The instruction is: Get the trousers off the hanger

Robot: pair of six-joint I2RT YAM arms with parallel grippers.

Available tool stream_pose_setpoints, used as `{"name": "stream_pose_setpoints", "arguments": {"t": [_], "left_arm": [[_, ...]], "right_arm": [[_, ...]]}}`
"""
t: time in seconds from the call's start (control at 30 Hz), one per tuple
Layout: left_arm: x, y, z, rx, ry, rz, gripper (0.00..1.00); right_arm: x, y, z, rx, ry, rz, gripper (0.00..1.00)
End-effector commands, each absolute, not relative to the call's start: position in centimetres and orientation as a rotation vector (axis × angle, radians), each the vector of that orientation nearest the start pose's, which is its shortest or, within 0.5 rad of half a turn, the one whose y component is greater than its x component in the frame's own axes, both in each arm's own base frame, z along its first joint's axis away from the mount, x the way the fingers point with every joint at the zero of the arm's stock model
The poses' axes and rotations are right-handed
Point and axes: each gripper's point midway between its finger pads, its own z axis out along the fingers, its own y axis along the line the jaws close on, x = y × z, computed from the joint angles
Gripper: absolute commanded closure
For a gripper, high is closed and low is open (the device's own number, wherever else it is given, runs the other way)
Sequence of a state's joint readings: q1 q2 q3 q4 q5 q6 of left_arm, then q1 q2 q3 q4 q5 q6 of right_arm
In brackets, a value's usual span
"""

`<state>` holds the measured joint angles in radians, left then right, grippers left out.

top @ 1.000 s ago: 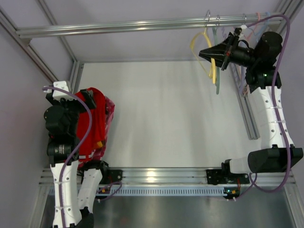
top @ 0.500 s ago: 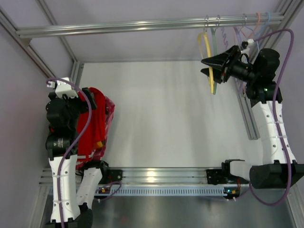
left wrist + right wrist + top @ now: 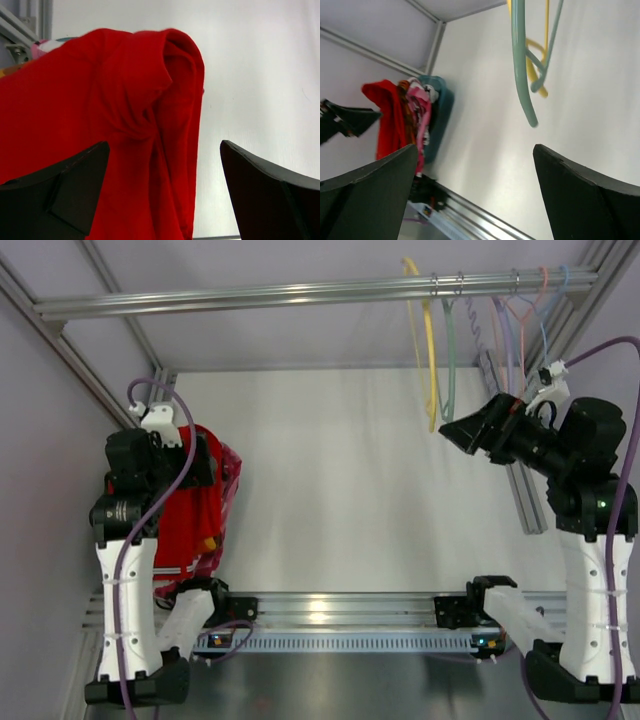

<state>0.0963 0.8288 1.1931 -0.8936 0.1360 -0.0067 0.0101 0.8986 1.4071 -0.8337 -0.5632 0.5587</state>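
Closest in, the left claw (image 3: 165,150) is spread wide with nothing in it. The trousers (image 3: 125,100) sit right behind the gap between its fingers, but neither finger looks to be touching the cloth.

They're off the hanger and slumped over a heap at the left edge of the bench (image 3: 350,490). Under or beside them the right wrist view shows an orange-patterned cloth (image 3: 410,115), a pink cloth (image 3: 422,125) and a teal tub (image 3: 442,110).

Handling-wise I'd call them light, totally floppy and not slippery. They fold into fat rolls and hang in loose pleats, so no stiffness to lever against and nothing to break. If they needed another grab, I'd pinch the thick bunched ridge at the top of the heap, since a doubled fold gives the fingers something to bite. A single flat layer would probably just slide or drag the cloths underneath along.

Further out, the right claw (image 3: 475,147) is also wide open and empty, hovering over the bench just short of the hangers.

Right at the back, the hanger (image 3: 430,350) hangs bare from the rail (image 3: 250,295), next to a pale green hanger (image 3: 451,360), well apart from the trousers. Looks to me like the job's basically done.
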Motion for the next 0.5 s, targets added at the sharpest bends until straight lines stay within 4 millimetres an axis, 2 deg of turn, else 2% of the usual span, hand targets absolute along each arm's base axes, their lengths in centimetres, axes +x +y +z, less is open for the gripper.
{"name": "stream_pose_setpoints", "arguments": {"t": [0.0,0.07,0.13,0.23,0.37,0.47], "left_arm": [[22.5,-1.8,29.4,0.074,2.157,-0.175,0.02],[21.5,-2.1,28.6,0.089,2.226,-0.203,0.02],[20.7,-2.5,29.2,0.112,2.228,-0.220,0.02],[19.1,-2.7,29.9,0.145,2.206,-0.209,0.02],[17.1,-2.8,31.5,0.172,2.156,-0.186,0.02],[16.5,-2.2,32.5,0.166,2.141,-0.138,0.02]], "right_arm": [[19.5,9.9,37.9,-0.105,1.927,0.682,0.01],[17.4,10.3,37.9,-0.197,1.908,0.683,0.01],[15.4,10.5,37.0,-0.299,1.923,0.670,0.01],[13.4,10.4,35.2,-0.382,1.956,0.646,0.01],[11.4,10.1,33.8,-0.452,1.946,0.599,0.01],[10.1,9.8,33.7,-0.449,1.916,0.568,0.01]]}}
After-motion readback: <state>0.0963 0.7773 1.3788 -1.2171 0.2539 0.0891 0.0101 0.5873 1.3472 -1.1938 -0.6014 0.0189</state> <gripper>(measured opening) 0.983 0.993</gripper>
